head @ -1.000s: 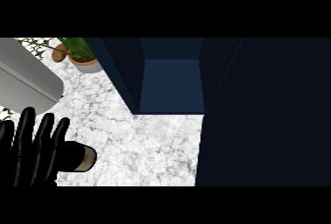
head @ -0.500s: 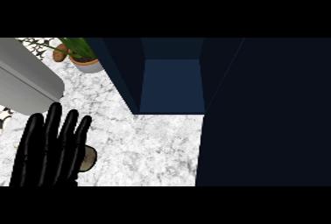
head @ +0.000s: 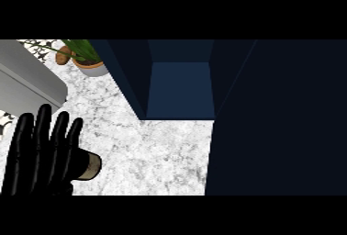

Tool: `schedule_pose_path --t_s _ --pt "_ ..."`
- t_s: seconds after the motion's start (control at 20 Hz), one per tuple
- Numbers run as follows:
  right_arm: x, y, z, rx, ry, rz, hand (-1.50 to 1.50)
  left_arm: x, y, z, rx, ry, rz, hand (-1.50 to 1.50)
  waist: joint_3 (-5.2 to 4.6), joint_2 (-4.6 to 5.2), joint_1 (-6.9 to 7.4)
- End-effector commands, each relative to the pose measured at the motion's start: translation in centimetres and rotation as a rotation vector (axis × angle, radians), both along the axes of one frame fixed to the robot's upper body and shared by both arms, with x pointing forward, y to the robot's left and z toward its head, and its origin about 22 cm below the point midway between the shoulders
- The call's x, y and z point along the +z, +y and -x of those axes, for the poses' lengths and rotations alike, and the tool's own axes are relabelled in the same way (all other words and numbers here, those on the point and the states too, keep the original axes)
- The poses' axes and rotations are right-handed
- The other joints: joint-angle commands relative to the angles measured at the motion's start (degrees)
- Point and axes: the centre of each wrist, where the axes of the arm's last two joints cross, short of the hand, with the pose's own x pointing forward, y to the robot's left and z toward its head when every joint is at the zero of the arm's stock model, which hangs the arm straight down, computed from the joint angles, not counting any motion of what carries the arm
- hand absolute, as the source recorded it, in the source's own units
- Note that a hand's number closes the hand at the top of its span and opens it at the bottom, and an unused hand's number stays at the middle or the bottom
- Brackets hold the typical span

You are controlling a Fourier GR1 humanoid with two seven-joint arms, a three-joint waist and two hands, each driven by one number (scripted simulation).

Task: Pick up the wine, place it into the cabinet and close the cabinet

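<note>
Left hand (head: 41,153) at 8 o'clock, fingers straight and together, pointing up, laid over the wine (head: 86,166). Not curled round it. Against a second ago the hand sits higher and further left, still covering most of the bottle; only the tan end pokes out at the hand's 3 o'clock. Reads as drawing back to the left, pick-up not done yet. Wine stands on the marble desk (head: 156,151), well apart from the cabinet (head: 180,89), which stands open at 12 o'clock, dark interior showing. Potted plant (head: 85,57) at 11 o'clock. No label or writing readable anywhere. Right hand not visible.
</note>
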Motion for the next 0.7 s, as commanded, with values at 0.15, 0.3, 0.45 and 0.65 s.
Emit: schedule_pose_path --t_s 0.15,0.3,0.45,0.65 --pt "0.2 -0.6 1.5 0.030 -0.006 -0.036 -1.50 1.2 2.9 1.3 0.145 -0.043 0.009 -1.50 0.01 0.05 -0.16" --pt "1.3 -0.2 1.8 0.025 -0.009 -0.021 -1.50 0.2 3.2 1.9 0.181 -0.036 -0.020 -1.50 -0.03 0.01 0.04" --pt "2.1 -0.2 1.8 0.038 -0.019 -0.005 -1.50 -0.4 4.5 1.5 0.217 -0.030 -0.031 -1.50 -0.04 0.04 0.02" --pt "1.4 0.2 1.2 0.016 -0.016 -0.013 -1.50 -1.1 8.2 1.6 0.306 -0.014 -0.045 -1.50 -0.09 0.05 0.23"
